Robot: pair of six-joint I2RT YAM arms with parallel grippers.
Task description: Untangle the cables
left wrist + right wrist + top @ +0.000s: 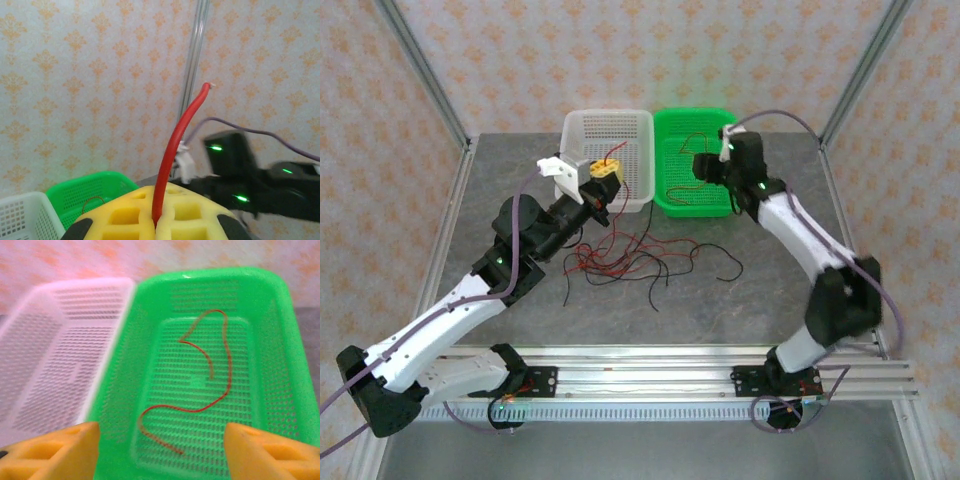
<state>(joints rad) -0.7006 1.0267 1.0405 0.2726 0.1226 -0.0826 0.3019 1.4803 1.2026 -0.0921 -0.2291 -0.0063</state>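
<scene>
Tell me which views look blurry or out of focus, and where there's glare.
Top external: sharp and evenly lit, with a bright metal rail along the table near the arm bases. Left wrist: the held red cable is fairly crisp, the right arm behind it smeared. Right wrist: soft overall; the white basket is washed out, the green basket and its loose red cable clearer.

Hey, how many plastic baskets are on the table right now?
2. The white perforated plastic basket sits at the far centre; the green perforated plastic basket stands directly right of it, sides touching.
</scene>
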